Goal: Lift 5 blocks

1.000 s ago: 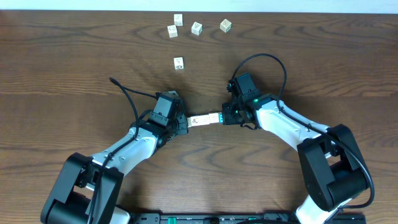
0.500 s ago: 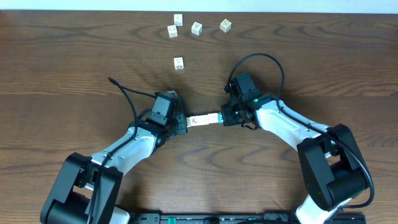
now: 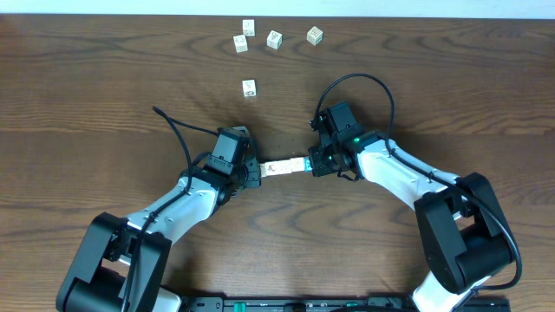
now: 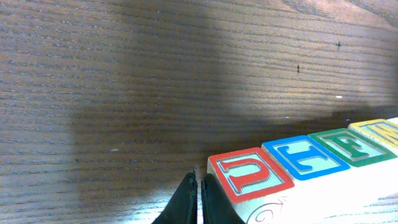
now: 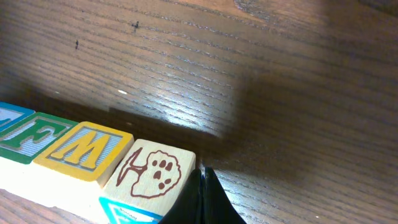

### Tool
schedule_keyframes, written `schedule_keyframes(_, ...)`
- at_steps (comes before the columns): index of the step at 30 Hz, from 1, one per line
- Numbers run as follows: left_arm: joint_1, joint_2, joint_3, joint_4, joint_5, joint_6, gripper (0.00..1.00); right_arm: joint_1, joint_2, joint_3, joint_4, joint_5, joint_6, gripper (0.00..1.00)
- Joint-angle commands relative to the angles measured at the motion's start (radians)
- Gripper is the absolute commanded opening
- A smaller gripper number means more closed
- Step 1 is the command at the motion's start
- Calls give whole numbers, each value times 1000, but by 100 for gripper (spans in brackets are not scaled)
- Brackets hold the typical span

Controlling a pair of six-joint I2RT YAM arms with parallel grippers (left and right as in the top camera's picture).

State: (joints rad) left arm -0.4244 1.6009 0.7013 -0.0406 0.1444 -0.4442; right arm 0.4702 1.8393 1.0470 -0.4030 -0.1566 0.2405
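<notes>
cream blocks [image 3: 284,166] form one straight end-to-end row, red, blue, green, yellow letter faces showing.

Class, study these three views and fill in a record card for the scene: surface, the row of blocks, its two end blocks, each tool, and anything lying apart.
surface: dark wooden table
blocks: row of blocks, five end to end, between the two tools
left end: red-framed U block
right end: tree-picture block
left tool: shut, tips at the U block's end face
right tool: shut, tips at the tree block's end face
lying apart: five loose cubes toward the far edge
</notes>
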Motion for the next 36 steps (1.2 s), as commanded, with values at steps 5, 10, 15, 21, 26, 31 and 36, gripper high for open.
schedule_keyframes(5,-40,-11,46,-11,119,9,7,58,8,34,-11,-233,14,1)
schedule_keyframes(10,-31,-11,46,-26,104,10,7,59,8,34,-25,-233,17,1)
schedule_keyframes(15,-29,-11,46,-26,90,10,7,59,8,34,-43,-231,16,1)
schedule_keyframes(21,-29,-11,46,-26,89,10,7,59,8,34,-97,-160,16,2)
schedule_keyframes(26,-29,-11,46,-27,90,10,7,59,8,34,-105,-129,13,9)
schedule_keyframes(31,-29,-11,46,-34,90,10,8,59,8,34,-105,-111,14,10)
schedule_keyframes(36,-29,-11,46,-35,89,10,12,59,8,34,-107,-93,17,11)
